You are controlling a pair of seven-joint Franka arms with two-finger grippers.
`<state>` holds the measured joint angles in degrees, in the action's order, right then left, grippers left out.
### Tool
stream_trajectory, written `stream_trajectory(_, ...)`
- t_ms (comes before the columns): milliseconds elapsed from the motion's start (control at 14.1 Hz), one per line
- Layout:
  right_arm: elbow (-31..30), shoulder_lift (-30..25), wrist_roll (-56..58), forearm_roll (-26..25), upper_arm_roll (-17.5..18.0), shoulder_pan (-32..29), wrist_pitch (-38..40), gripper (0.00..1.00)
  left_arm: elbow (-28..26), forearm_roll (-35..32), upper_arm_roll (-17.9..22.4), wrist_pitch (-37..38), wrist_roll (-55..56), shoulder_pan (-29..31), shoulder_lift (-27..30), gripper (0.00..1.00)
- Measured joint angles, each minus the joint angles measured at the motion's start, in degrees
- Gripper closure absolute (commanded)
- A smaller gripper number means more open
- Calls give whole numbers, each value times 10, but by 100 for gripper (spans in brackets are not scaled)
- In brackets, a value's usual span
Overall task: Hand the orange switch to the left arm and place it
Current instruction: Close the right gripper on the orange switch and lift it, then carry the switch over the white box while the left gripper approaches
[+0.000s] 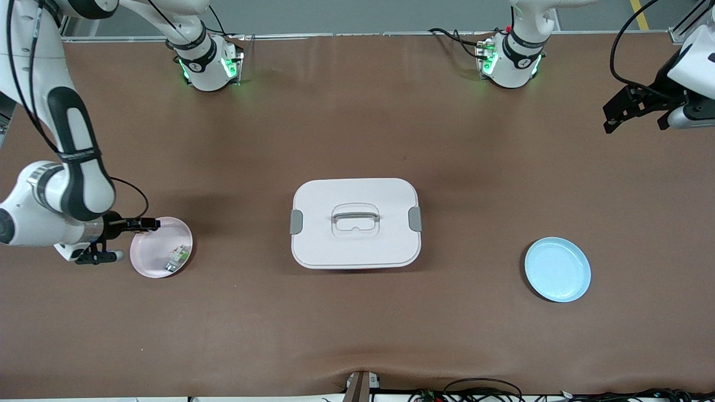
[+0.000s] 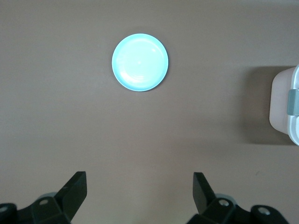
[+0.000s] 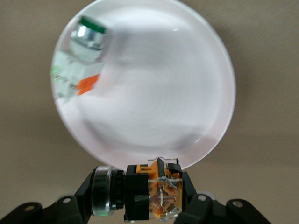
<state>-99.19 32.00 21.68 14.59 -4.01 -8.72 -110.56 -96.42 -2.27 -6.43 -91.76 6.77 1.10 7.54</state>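
My right gripper (image 1: 139,225) is shut on the orange switch (image 3: 150,193), a black body with an orange and clear back and a metal-ringed cap. It holds the switch just above the rim of the pink plate (image 1: 162,247), at the right arm's end of the table. In the front view the switch (image 1: 151,224) shows as a small dark piece at the fingertips. The white box (image 1: 356,222) with grey clips and handle stands in the middle of the table. My left gripper (image 1: 637,109) hangs open and empty high over the left arm's end of the table; it also shows in the left wrist view (image 2: 138,183).
A white-and-green component (image 1: 177,258) lies in the pink plate (image 3: 154,93), also seen in the right wrist view (image 3: 77,60). An empty blue plate (image 1: 557,269) lies toward the left arm's end, nearer the front camera than the box, and shows in the left wrist view (image 2: 140,62) with the box's corner (image 2: 286,105).
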Motion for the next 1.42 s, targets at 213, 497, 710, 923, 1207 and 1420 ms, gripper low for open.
stream_trajectory(213,0,-15,3,94,4,-3,70,91,2,5,0,-5,0,0,-14,0)
stream_trajectory(497,0,-17,-23,227,11,-2,152,91,3,5,0,-5,0,0,-27,0)
stream_trajectory(710,4,-17,-112,315,28,-1,202,91,3,13,0,-11,0,0,-32,0)
stream_trajectory(923,12,-17,-210,387,57,1,227,91,4,50,0,-13,0,0,-40,0)
stream_trajectory(1207,37,-18,-357,464,99,3,234,91,5,67,-1,-16,0,-2,-60,0)
stream_trajectory(1420,51,-22,-450,507,108,21,227,91,10,67,-4,-16,1,-3,-62,0)
